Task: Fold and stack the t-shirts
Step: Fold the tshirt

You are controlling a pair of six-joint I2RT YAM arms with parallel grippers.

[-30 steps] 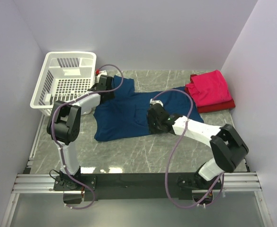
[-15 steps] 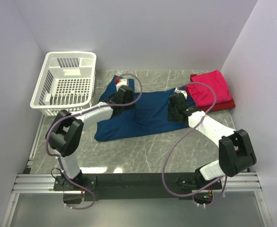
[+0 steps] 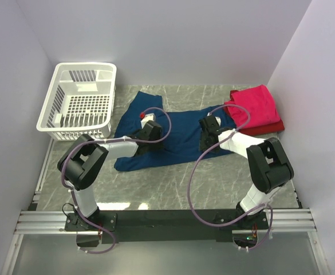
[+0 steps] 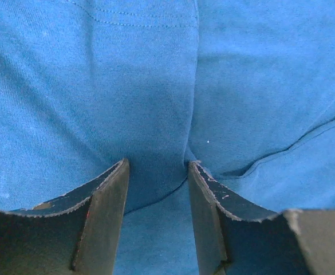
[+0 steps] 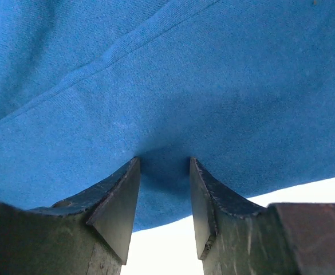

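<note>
Left gripper (image 4: 157,163) and right gripper (image 5: 164,160) stand parted, fingertips pressed into the soft-knit navy t-shirt (image 3: 181,134) spread right of the white slotted basket (image 3: 46,100), gripping nothing. A neat fold likely needs both pinching one hem, lifting together. Farther right, a folded pinkish-red shirt (image 3: 256,106) tops a darker red shirt (image 3: 265,129).

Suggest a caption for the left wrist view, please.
Left gripper straddling a crease in the blue t-shirt.

No text, label, brand mark, number or sign is legible in any view. The blue t-shirt (image 4: 156,74) cloth between and ahead of the fingers (image 4: 107,212) shows plain weave and stitched seams only.
</note>
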